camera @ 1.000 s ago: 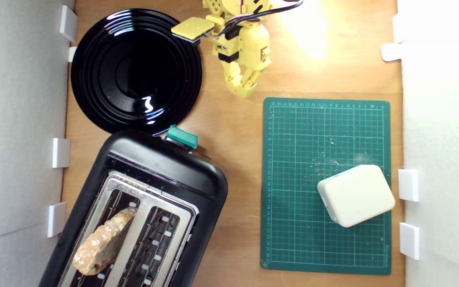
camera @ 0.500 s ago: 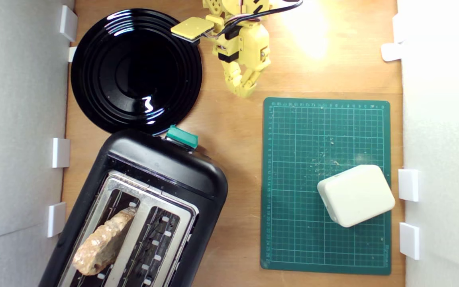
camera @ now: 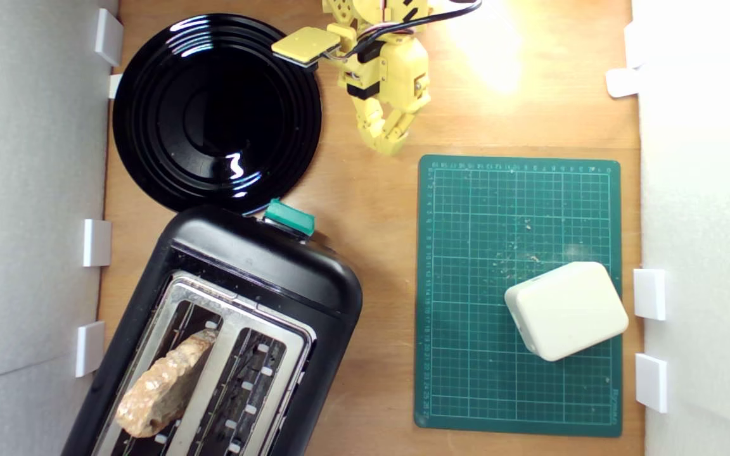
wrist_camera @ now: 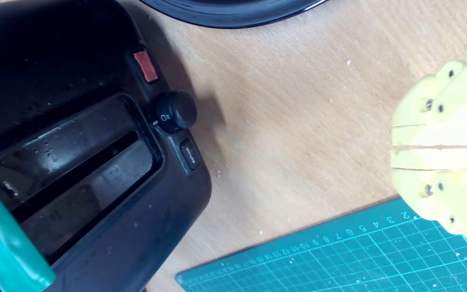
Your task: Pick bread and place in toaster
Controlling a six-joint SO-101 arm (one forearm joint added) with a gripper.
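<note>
The hand (camera: 389, 147) hangs at about twelve o'clock in the exterior view, over bare wood between the black plate (camera: 216, 114) and the green cutting mat (camera: 520, 294), touching neither. In the wrist view its two yellow fingers (wrist_camera: 436, 160) lie pressed together with only a hairline seam between them, and nothing is held. Open desk (camera: 377, 209) runs down the middle from the hand toward six o'clock, bounded by the toaster (camera: 263, 266) at seven o'clock and the mat's near edge at four o'clock. The bread (camera: 165, 383) stands in the toaster's outer slot (the one nearer the exterior view's left), its crust poking above the silver top. The teal lever (camera: 289, 216) juts toward the plate. A cream block (camera: 566, 310) sits at the mat's right edge. White walls with clips line both sides.
</note>
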